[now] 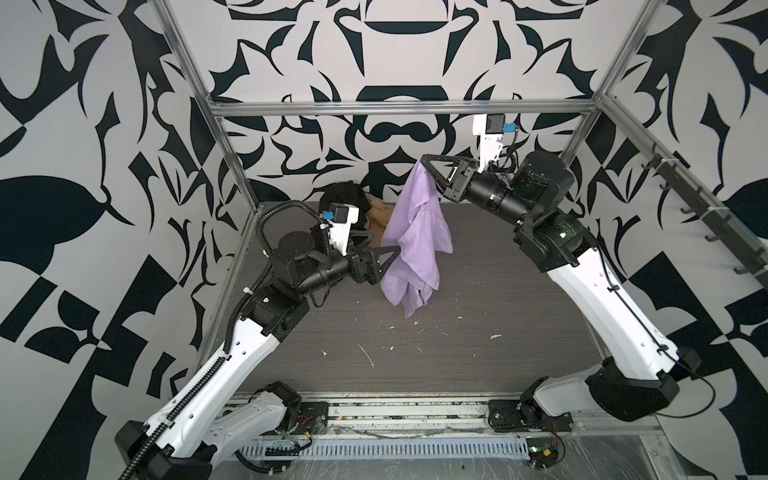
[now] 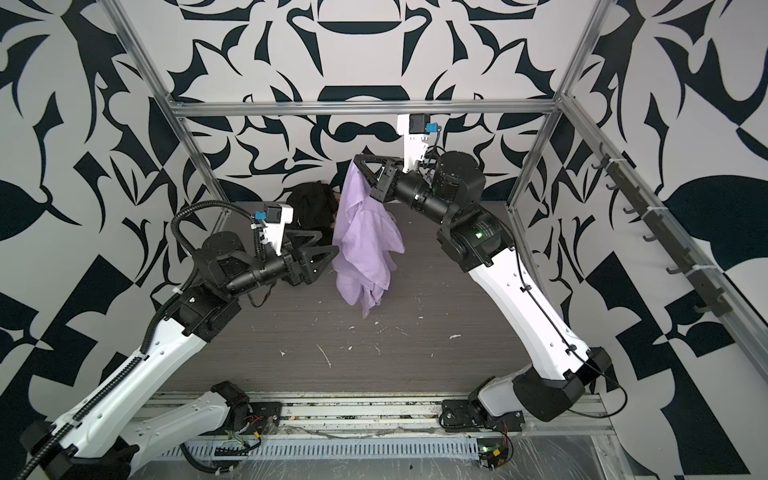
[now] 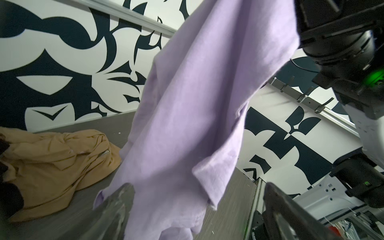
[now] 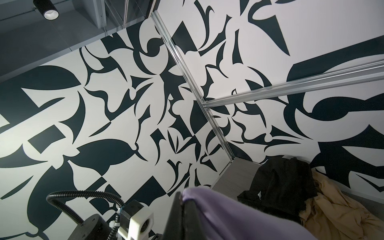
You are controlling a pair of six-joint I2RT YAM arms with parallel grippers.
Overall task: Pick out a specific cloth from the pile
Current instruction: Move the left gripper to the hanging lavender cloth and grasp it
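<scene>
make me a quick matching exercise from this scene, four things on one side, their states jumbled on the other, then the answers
Things:
1. lavender cloth
2. pile of black and tan garments
3. left gripper
4. right gripper

States:
A. jaws wide open
B. lying at the back of the table
C. shut on fabric
D. hanging down from a gripper

Pairs: 1-D, 2-B, 3-A, 4-C

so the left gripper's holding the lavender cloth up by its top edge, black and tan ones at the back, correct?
Wrong arm: the right gripper is shut on the top of the cloth, as both top views show. The rest stands.
</scene>
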